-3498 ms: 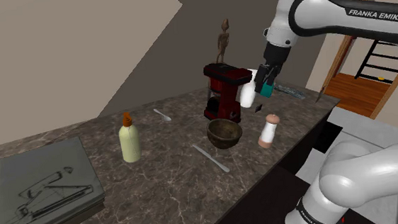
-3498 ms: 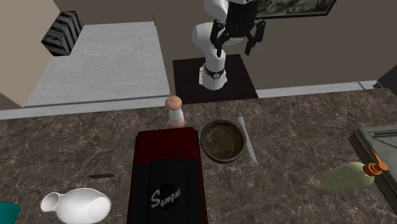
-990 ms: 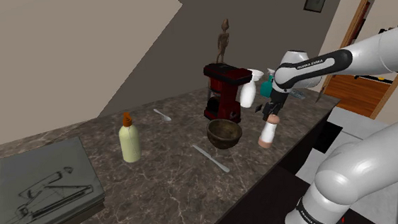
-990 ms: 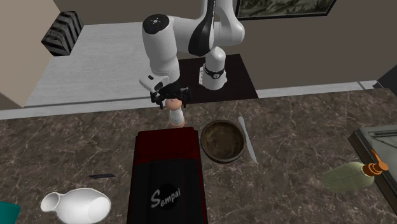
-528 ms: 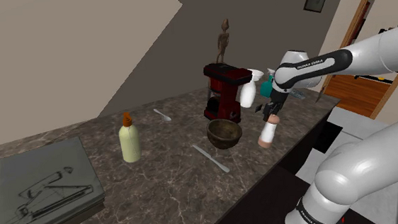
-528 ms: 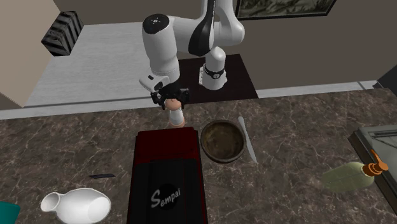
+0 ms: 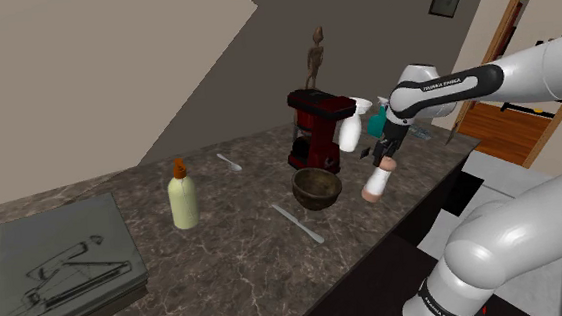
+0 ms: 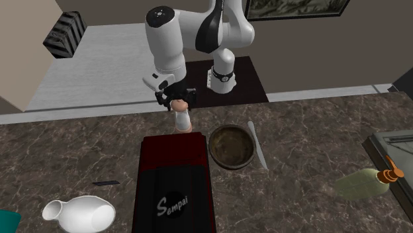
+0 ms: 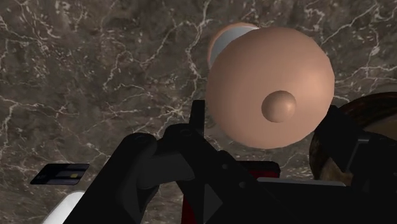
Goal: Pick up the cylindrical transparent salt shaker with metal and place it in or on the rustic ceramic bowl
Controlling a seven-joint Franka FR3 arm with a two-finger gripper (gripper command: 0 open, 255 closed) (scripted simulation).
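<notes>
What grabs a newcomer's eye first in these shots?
The black pincer clasping the pinkish round top of the white salt shaker, near the dark marble counter's edge at the shoulder view's right. Just left of it there sits the dark brown bowl, with a tall red machine behind it.

Dark veined stone counter (image 7: 230, 257), matt brown bowl (image 7: 317, 194).

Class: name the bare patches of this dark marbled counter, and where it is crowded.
Free: between the grey tray and cream orange-capped bottle; between that bottle and the grey knife. Crowded: the round brown bowl, red coffee machine and white tan-capped shaker in the pincer.
</notes>
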